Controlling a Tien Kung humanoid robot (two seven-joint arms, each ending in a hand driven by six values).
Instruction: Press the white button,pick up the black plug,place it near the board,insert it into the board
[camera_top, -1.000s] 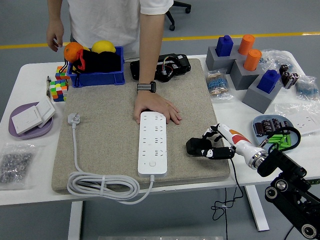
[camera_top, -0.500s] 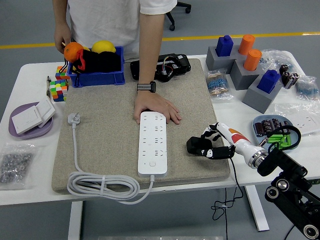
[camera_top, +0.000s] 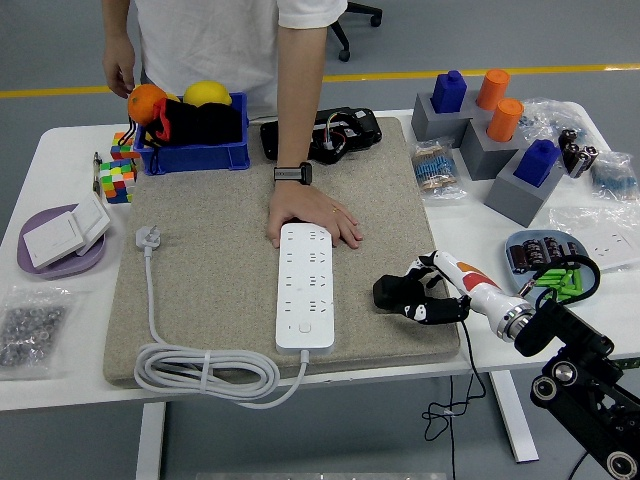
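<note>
The white power strip (camera_top: 304, 285) lies lengthwise on the beige mat (camera_top: 220, 250), its white button (camera_top: 304, 326) near the front end. A person's hand (camera_top: 312, 217) presses flat on the strip's far end. My right hand (camera_top: 418, 298) comes in from the lower right and is shut on the black plug (camera_top: 392, 292), which hovers low over the mat about a hand's width right of the strip. The plug's thin black cable (camera_top: 470, 375) hangs off the table's front edge. The strip's own white cord (camera_top: 205, 372) coils at the mat's front left.
A blue bin (camera_top: 190, 140) with fruit and a black device (camera_top: 335, 135) stand at the back. Grey blocks with coloured pegs (camera_top: 480, 125) sit back right. A purple plate with white switches (camera_top: 62, 240) and a bag of screws (camera_top: 30, 330) lie left.
My right hand with the plug has stayed almost in place and only turned a little. The person's other hand at the top left has shifted beside the orange.
</note>
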